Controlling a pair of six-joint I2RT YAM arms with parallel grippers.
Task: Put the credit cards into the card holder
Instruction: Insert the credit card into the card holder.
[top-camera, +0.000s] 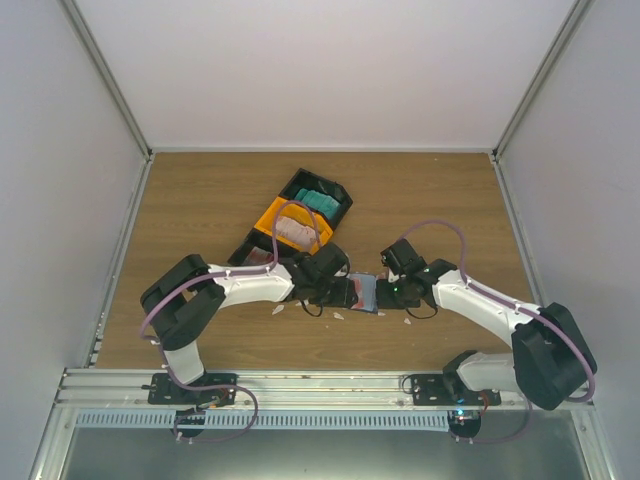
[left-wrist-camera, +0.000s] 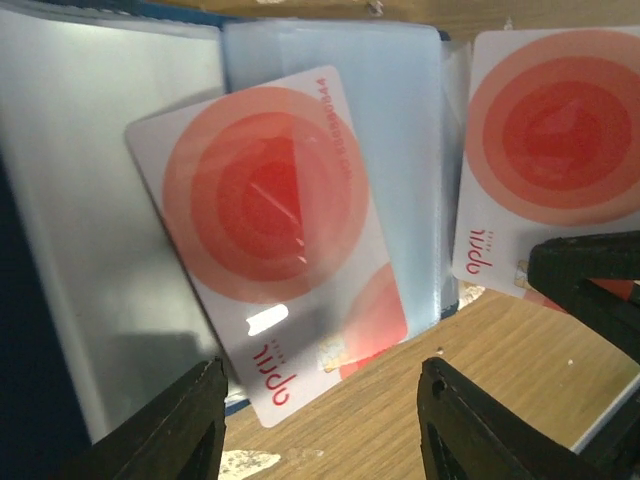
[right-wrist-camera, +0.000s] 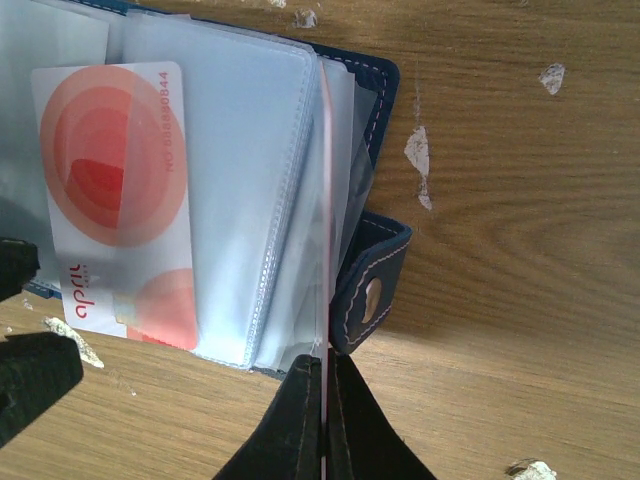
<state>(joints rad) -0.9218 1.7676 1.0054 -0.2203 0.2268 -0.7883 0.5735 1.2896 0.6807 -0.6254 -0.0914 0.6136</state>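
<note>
The navy card holder (top-camera: 362, 293) lies open on the table between my two grippers, its clear sleeves (right-wrist-camera: 240, 180) facing up and its snap tab (right-wrist-camera: 372, 290) at the edge. A white credit card with red circles (left-wrist-camera: 265, 225) (right-wrist-camera: 110, 190) lies tilted on the sleeves, one corner tucked under clear plastic and its near end over the wood. My left gripper (left-wrist-camera: 320, 425) is open just short of that card and touches nothing. My right gripper (right-wrist-camera: 325, 420) is shut on a second red-circled credit card (left-wrist-camera: 550, 140), seen edge-on in the right wrist view and standing among the sleeves.
Black and orange bins (top-camera: 300, 215) with teal and pinkish cards stand behind the holder. Small white scraps (right-wrist-camera: 420, 150) (top-camera: 278, 310) lie scattered on the wooden table (right-wrist-camera: 520, 330). White walls close in the sides and back.
</note>
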